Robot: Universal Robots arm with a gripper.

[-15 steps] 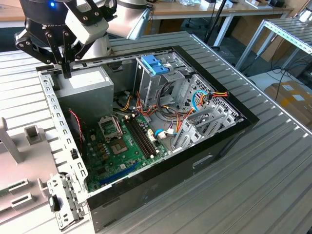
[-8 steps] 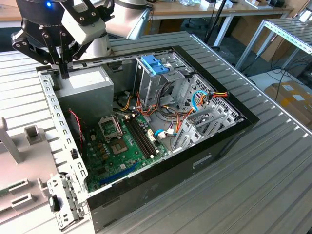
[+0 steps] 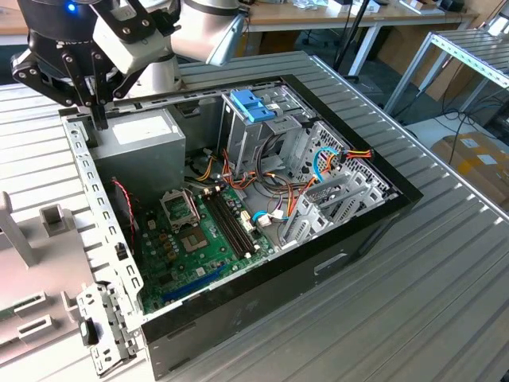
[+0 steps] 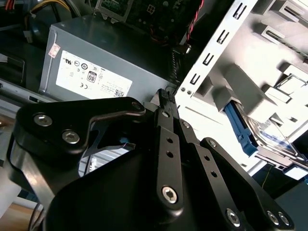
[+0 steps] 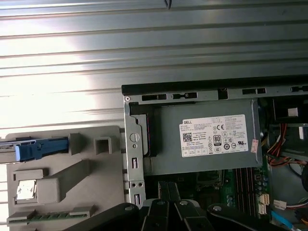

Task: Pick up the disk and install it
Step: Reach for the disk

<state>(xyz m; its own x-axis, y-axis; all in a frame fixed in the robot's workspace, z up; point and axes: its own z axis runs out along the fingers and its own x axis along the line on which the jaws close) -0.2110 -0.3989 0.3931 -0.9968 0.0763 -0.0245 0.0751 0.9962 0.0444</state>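
The disk (image 4: 272,140) is a silver drive with a blue plastic rail (image 4: 239,129). It lies in a slot of the light grey fixture (image 4: 250,82) beside the open computer case. In the first wrist view its blue rail (image 5: 41,148) shows at the fixture's far end. My black gripper (image 3: 100,119) hangs above the case's corner next to the power supply (image 3: 143,134), well apart from the disk. Its fingers (image 4: 166,98) meet at the tips and are shut on nothing. In the first wrist view the gripper (image 5: 167,191) is over the case's edge.
The open case (image 3: 350,231) holds a green motherboard (image 3: 199,239), loose cables and a metal drive cage with a blue latch (image 3: 253,103). The grey power supply with a white sticker (image 5: 214,137) sits just under the gripper. Ribbed metal table (image 3: 429,302) surrounds the case.
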